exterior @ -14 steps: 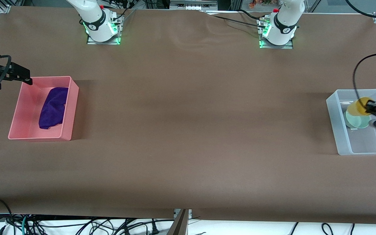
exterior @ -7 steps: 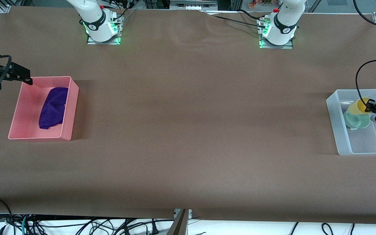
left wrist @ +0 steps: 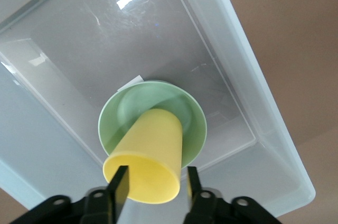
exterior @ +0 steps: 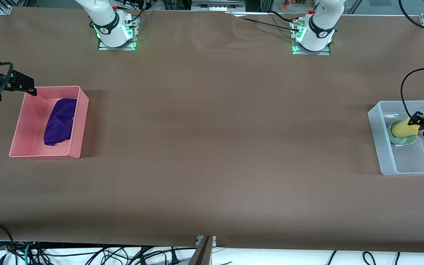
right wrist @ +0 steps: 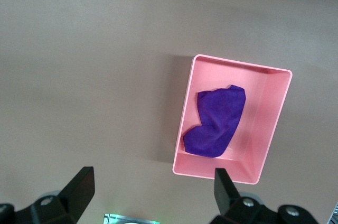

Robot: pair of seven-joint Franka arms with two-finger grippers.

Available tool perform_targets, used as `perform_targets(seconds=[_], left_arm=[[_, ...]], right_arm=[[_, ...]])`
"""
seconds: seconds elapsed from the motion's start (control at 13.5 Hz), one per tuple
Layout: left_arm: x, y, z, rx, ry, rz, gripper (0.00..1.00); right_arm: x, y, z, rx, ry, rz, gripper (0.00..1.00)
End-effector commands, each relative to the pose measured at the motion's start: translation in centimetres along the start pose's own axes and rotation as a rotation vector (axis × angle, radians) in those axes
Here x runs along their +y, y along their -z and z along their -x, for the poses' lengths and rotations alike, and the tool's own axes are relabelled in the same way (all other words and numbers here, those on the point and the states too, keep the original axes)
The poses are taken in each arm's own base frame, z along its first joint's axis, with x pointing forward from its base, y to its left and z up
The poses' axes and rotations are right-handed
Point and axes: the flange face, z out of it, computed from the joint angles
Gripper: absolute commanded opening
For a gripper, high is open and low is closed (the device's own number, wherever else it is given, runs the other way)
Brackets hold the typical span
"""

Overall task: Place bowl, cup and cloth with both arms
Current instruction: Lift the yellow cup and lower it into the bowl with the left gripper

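Note:
The yellow cup lies tilted in the mint-green bowl, which sits in the clear bin at the left arm's end. In the left wrist view the cup leans in the bowl with its mouth toward my left gripper. That gripper is open over the bin, one finger across the cup's mouth and the other apart from its wall. The purple cloth lies in the pink bin; it also shows in the right wrist view. My right gripper is open and empty, up beside the pink bin.
The clear bin's wall rings the bowl loosely. The half of the clear bin nearer the front camera holds nothing. Brown table cover spans between the two bins. The arms' bases stand along the table's edge farthest from the front camera.
The left gripper lowered the cup from above the bowl into it, and the cup now leans in the bowl with the fingers spread off it. The right arm has not moved.

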Motion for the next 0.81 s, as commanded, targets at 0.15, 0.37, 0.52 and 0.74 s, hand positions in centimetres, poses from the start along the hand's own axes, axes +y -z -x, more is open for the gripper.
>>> perform_targets(seconds=[0.15, 0.37, 0.52, 0.74], left_arm=[[1.9, 7.0, -0.5, 0.011, -0.039, -0.070, 1.00], [5.3, 14.0, -2.6, 0.113, -0.021, -0.052, 1.00], [8.2, 18.6, -4.7, 0.127, -0.036, -0.020, 1.00], [14.4, 25.0, -7.9, 0.144, 0.030, -0.002, 1.00]], right_arm=[[0.4, 0.4, -0.2, 0.008, 0.012, 0.002, 1.00], [0.4, 0.3, -0.2, 0.007, 0.012, 0.000, 1.00], [0.4, 0.3, -0.2, 0.007, 0.010, 0.000, 1.00], [0.4, 0.3, -0.2, 0.007, 0.010, 0.000, 1.00]])
